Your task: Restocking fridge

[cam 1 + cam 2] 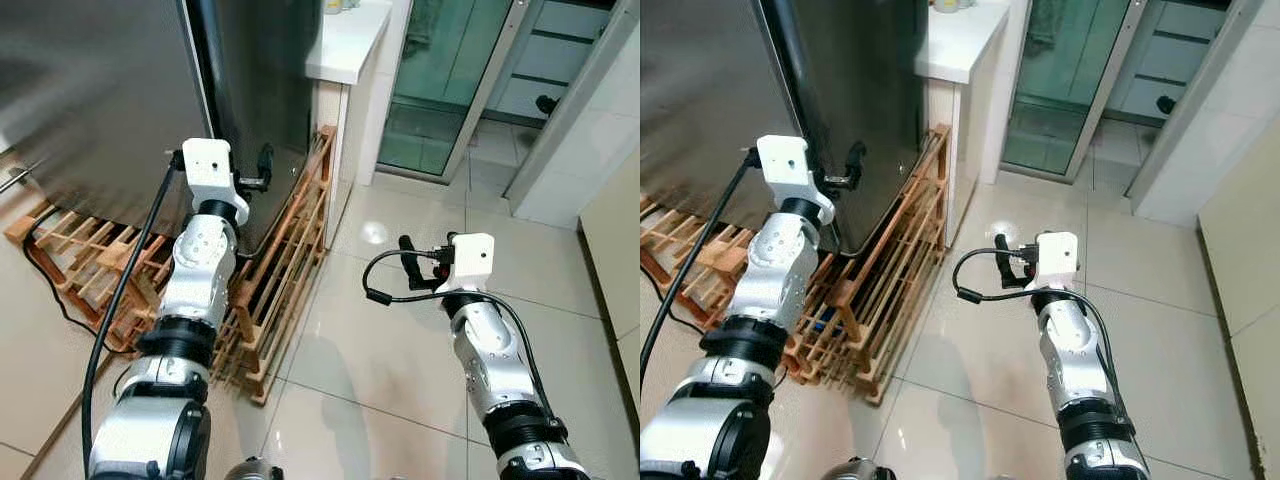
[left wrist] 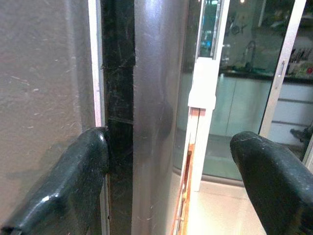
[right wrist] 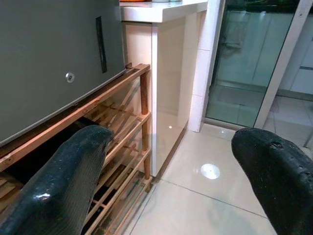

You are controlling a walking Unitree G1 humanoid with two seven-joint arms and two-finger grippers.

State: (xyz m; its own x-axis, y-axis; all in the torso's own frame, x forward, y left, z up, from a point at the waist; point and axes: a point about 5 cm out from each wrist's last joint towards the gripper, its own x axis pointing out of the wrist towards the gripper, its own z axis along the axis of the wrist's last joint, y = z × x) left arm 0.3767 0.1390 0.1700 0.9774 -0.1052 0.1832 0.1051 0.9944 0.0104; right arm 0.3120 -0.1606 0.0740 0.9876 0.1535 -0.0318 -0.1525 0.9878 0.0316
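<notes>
The steel fridge [image 1: 100, 100] stands shut at the upper left on a wooden slatted rack [image 1: 280, 280]. My left gripper [image 1: 262, 172] is raised to the fridge's right front corner, at the dark seam [image 2: 117, 98] between door and side wall. It is open. In the left wrist view one of its fingers [image 2: 73, 186] lies against the door's edge, the other hangs free in front of the door. My right gripper [image 1: 405, 262] hovers over the tiled floor to the right of the rack, open [image 3: 171, 161] and holding nothing.
A white counter [image 1: 345, 40] butts against the fridge's far side. Behind it is a glass sliding door [image 1: 440, 90] with an aluminium frame. A black cable [image 1: 50, 285] runs over the floor and rack at the left. Glossy beige tiles [image 1: 380, 370] spread to the right.
</notes>
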